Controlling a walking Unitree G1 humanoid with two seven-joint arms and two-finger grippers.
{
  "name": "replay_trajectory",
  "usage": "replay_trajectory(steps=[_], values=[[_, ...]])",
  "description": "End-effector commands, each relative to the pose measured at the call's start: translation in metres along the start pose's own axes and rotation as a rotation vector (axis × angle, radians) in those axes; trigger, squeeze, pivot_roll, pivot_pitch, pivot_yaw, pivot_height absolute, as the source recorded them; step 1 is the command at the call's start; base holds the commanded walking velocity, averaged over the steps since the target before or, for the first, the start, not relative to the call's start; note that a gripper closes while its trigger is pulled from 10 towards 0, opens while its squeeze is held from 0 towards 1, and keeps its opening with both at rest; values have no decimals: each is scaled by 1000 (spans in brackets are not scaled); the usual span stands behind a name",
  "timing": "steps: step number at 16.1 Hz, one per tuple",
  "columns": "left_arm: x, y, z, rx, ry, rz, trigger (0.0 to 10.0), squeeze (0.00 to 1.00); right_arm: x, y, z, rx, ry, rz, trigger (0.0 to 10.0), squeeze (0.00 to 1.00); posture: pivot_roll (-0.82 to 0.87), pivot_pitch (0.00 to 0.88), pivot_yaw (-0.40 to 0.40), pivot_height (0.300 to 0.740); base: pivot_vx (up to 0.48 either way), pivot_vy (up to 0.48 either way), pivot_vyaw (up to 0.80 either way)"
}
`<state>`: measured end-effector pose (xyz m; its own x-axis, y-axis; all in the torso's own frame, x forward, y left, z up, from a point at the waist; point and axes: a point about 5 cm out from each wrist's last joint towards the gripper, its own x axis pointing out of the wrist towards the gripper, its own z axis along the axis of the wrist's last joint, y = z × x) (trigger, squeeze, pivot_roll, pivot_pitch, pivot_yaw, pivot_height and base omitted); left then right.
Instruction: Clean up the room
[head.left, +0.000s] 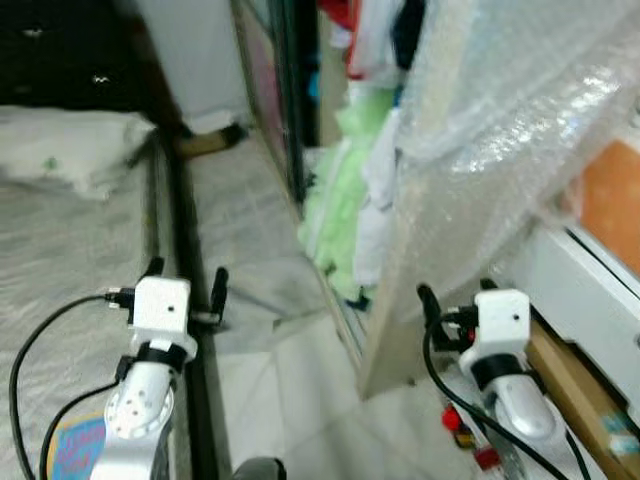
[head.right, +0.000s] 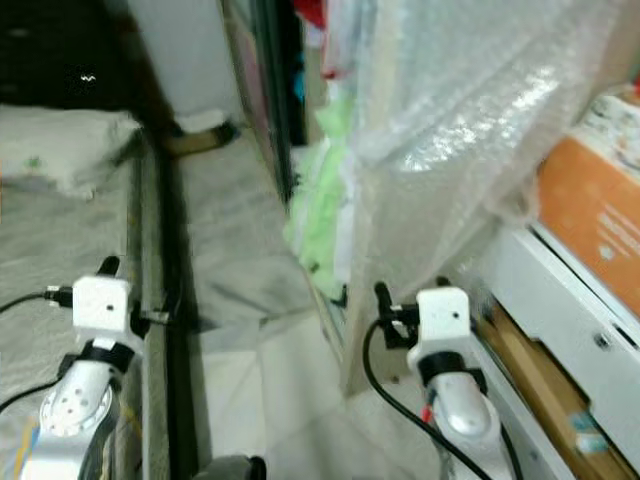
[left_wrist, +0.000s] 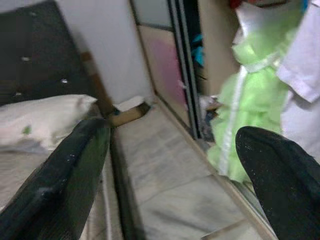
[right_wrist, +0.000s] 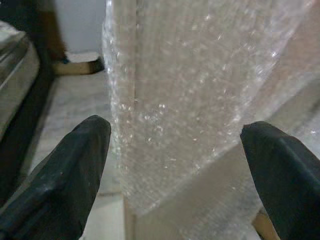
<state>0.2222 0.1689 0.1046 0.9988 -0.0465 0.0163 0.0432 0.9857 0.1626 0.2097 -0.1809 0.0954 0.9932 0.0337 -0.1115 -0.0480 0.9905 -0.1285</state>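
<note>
My right gripper hangs open, jaws spread wide and holding nothing, and straight ahead of it stands a tall panel wrapped in bubble wrap. The panel leans upright with its long axis running from the floor up toward the wardrobe, and its lower corner sits just in front of my right fingers; the right arm is clearly the nearer one. My left gripper is open too, empty, over the edge of the bed, pointing down the aisle of floor toward the green garment hanging out of the wardrobe. I judge the panel the likelier thing to deal with, but "clean up the room" does not settle it.

The panel's top is cut off, its foot is partly behind my wrist, and everything is blurred. The pillow lies well apart.
</note>
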Motion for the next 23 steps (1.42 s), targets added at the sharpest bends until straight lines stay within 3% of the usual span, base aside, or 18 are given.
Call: replay_trajectory(steps=[1, 8, 17, 23], values=[[-1, -3, -1, -9, 7, -5, 10000, 0, -1, -2, 1, 3, 2, -5, 10000, 0, -18, 67, 31, 740, 0, 0, 800], [-1, -6, -1, -3, 8, 2, 10000, 0, 7, -2, -5, 4, 21, 3, 10000, 0, -1, 64, 4, 740, 0, 0, 800], [3, -10, -1, 5, 8, -29, 10000, 0, 1, -3, -9, 10, 41, 6, 10000, 0, -18, 77, 12, 740, 0, 0, 800], [4, -12, -3, 7, 24, -43, 10000, 0, 3, 0, -8, -14, 38, 28, 10000, 0, -12, 75, 20, 740, 0, 0, 219]])
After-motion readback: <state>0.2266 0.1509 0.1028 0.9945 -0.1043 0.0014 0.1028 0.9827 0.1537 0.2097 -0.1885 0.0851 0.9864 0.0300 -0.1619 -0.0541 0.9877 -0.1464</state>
